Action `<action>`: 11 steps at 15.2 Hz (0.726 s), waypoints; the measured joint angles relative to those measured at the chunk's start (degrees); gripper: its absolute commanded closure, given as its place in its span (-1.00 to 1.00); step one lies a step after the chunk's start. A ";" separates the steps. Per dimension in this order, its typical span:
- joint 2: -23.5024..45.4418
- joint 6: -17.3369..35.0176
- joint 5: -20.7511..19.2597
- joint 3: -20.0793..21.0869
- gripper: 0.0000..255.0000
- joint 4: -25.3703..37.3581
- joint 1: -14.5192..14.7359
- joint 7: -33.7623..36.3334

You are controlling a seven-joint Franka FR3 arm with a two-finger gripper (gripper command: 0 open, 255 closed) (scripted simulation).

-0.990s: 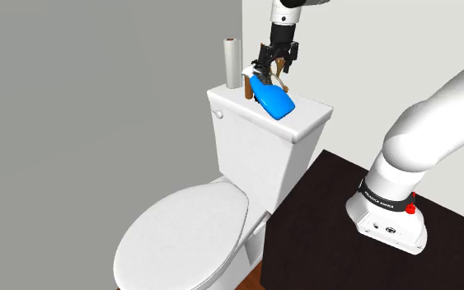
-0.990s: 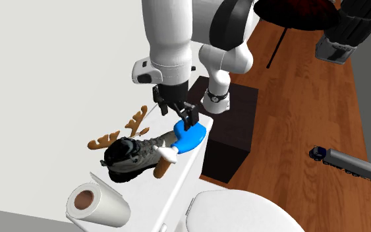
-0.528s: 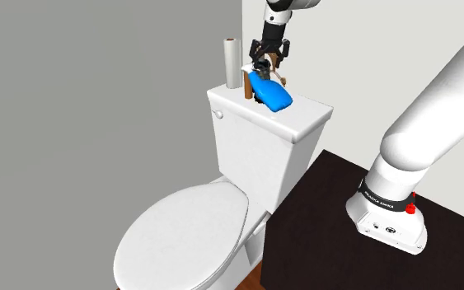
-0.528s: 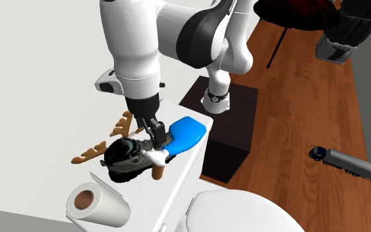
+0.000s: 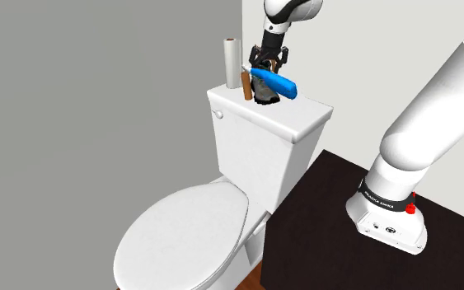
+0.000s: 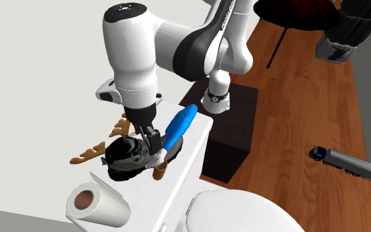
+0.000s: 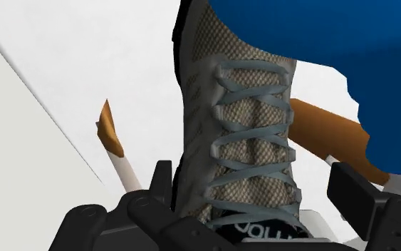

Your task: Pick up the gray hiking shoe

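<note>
Wrist view has the gripper (image 7: pixel 251 171) spread wide around the gray lace-up shoe (image 7: pixel 238 135). One finger (image 7: pixel 160 187) is just beside its side and the other is clear of it, so nothing's pinched. The arm (image 6: pixel 134 59) points its last link nearly straight down over the toilet tank lid (image 5: pixel 304 119). The shoe sits by the lid's wall-side edge, toward the end where an upright paper roll (image 5: pixel 232 59) stands. A blue object (image 6: pixel 178 128) leans tilted over the shoe, and brown antlers (image 6: pixel 88 153) poke out on its wall side.
</note>
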 measured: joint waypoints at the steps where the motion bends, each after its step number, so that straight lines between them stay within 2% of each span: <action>1: 0.28 0.32 0.00 0.13 1.00 -0.39 0.09 0.18; 11: 0.41 1.02 -0.01 0.27 1.00 -0.92 0.19 0.26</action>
